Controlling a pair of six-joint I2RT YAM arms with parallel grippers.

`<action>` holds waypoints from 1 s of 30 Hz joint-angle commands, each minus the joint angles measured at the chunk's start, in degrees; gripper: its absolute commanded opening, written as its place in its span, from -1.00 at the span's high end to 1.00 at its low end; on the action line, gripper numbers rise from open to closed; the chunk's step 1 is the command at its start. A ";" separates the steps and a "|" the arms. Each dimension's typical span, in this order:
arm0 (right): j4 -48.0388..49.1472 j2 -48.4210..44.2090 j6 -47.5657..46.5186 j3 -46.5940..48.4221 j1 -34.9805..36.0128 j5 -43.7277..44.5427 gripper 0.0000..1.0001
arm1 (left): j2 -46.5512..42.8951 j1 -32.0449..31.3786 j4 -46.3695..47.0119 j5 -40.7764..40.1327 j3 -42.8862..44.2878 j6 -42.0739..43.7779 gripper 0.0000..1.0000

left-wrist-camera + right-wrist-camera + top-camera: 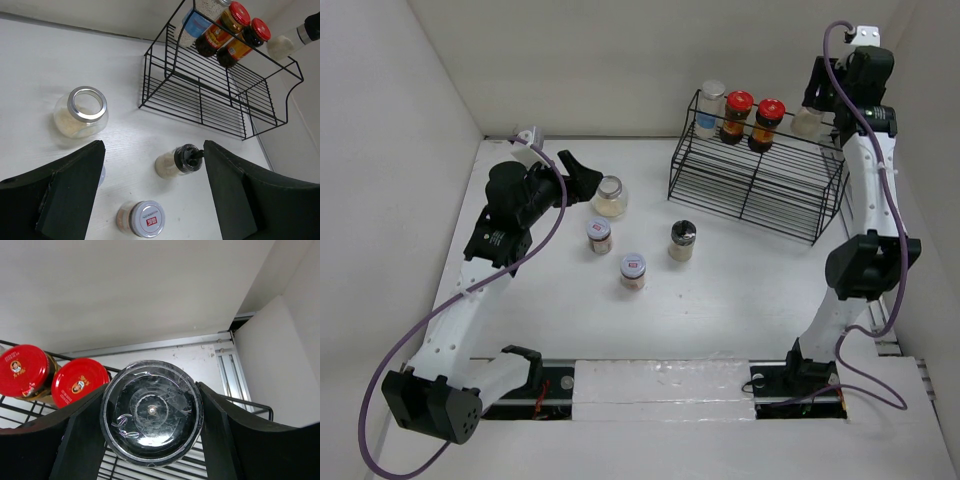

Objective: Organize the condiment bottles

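My right gripper (817, 100) (151, 415) is shut on a clear bottle with a black cap (151, 412) and pale contents (807, 122). It holds the bottle at the right end of the top shelf of the black wire rack (760, 190). On that shelf stand a blue-labelled bottle (711, 108) and two red-capped sauce bottles (737, 115) (767, 123). On the table are a round silver-lidded jar (609, 195), two small white-lidded jars (598, 236) (633, 271) and a black-lidded shaker (682, 240). My left gripper (575, 172) (152, 146) is open and empty, above the table just left of the round jar.
The rack has lower shelves (210, 100) with nothing on them. White walls close in the table at the left, back and right. In the left wrist view the shaker (177, 161) and one white-lidded jar (145, 219) lie between my fingers, far below.
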 commanded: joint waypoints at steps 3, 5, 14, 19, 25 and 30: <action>4.69 0.84 -0.63 4.77 -0.04 -1.37 -0.25 | -0.35 0.33 1.62 -0.11 -0.39 0.23 -0.52; 6.17 0.23 -0.63 0.74 -0.04 -1.37 -0.25 | -0.35 0.33 1.62 -0.11 -0.39 0.23 -0.52; 7.15 0.84 -0.63 -4.90 -0.04 -3.13 -0.25 | 0.26 0.33 1.62 0.42 -0.39 0.23 -0.52; 6.62 3.47 -0.63 -4.90 -0.04 -3.74 -0.31 | 0.26 0.33 1.62 0.42 -0.39 0.23 -0.52; 6.09 4.09 -0.63 -5.69 0.48 -2.26 -0.43 | -0.26 0.33 1.62 0.42 -0.39 0.23 -0.52; 5.57 3.57 -0.63 -5.70 0.48 -1.72 -0.69 | -0.26 0.33 1.62 0.42 -0.39 0.23 -0.52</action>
